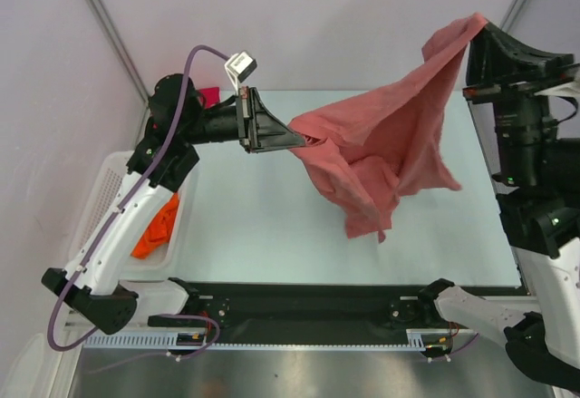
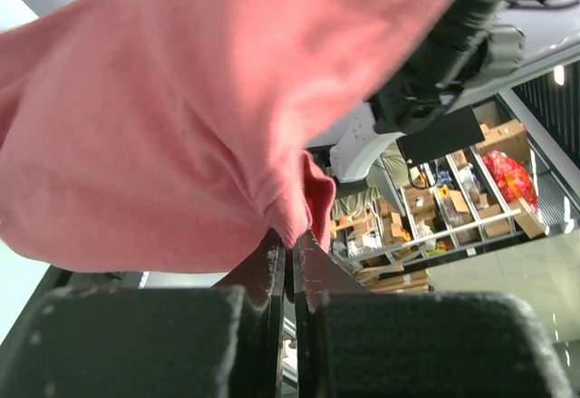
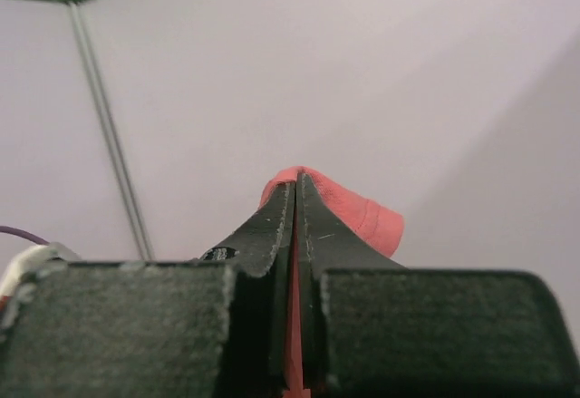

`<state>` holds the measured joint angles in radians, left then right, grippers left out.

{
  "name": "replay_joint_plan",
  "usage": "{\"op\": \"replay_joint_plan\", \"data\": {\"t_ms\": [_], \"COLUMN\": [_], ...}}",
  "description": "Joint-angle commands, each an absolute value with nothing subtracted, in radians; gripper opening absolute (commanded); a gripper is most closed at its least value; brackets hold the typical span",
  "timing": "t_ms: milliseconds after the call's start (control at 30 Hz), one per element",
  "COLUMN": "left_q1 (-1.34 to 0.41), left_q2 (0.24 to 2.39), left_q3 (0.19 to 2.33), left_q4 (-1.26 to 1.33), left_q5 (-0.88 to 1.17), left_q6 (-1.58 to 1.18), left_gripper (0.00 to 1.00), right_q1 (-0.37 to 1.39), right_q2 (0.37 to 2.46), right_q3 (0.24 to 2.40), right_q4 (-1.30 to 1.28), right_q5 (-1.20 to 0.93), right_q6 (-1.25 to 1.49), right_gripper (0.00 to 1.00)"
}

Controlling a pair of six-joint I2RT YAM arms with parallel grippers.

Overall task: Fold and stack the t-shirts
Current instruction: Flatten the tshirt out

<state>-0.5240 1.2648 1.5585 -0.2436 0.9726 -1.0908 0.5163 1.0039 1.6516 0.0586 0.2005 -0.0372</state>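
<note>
A salmon-pink t-shirt (image 1: 381, 144) hangs in the air above the table, stretched between both grippers, its lower part drooping toward the table. My left gripper (image 1: 304, 137) is shut on the shirt's left edge; the left wrist view shows the cloth (image 2: 163, 117) bunched at its fingertips (image 2: 292, 242). My right gripper (image 1: 478, 28) is raised high at the far right and is shut on the shirt's top corner; the right wrist view shows cloth (image 3: 362, 212) pinched between its fingers. An orange t-shirt (image 1: 156, 226) lies crumpled in the white mesh basket (image 1: 104, 189). A bit of crimson red t-shirt (image 1: 209, 96) shows behind the left arm.
The pale table (image 1: 263, 226) lies under the hanging shirt. The basket stands at the table's left edge, beside the left arm. A black rail (image 1: 308, 303) runs along the near edge. White walls enclose the back and left.
</note>
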Motion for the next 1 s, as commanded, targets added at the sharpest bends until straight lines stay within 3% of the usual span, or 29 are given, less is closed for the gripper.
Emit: {"op": "replay_joint_plan", "data": {"t_ms": [0,200,400,567,733,767,900,967], "left_q1": [-0.523,-0.473,-0.331,-0.236,-0.204,-0.204,-0.203,-0.202], "left_q2": [1.218,1.172,1.091,1.1,1.207,1.221,1.253,1.272], "left_q3": [1.531,1.378,1.163,1.071,1.101,1.114,1.135,1.14], "left_q4": [-0.239,-0.38,-0.425,-0.561,-0.707,-0.73,-0.822,-0.841], "left_q5": [0.927,0.848,0.822,0.697,0.474,0.422,0.197,0.166], "left_q6": [-1.085,-1.019,-0.993,-0.872,-0.641,-0.618,-0.513,-0.491], "left_gripper": [0.04,0.02,0.0,0.0,0.0,0.03,0.52,0.58], "right_q1": [0.535,0.535,0.503,0.437,0.439,0.434,0.43,0.425], "right_q2": [1.023,1.139,1.271,1.535,1.794,1.855,2.013,2.045], "right_q3": [1.75,1.844,1.689,1.617,1.735,1.764,1.923,1.988], "right_q4": [0.057,0.045,0.169,0.343,0.348,0.332,0.097,-0.115], "right_q5": [0.106,0.018,-0.041,-0.141,-0.172,-0.176,-0.172,-0.192], "right_q6": [-0.037,-0.02,-0.032,0.018,0.044,0.054,0.126,0.192], "right_gripper": [0.0,0.0,0.0,0.0,0.0,0.0,0.0,0.26]}}
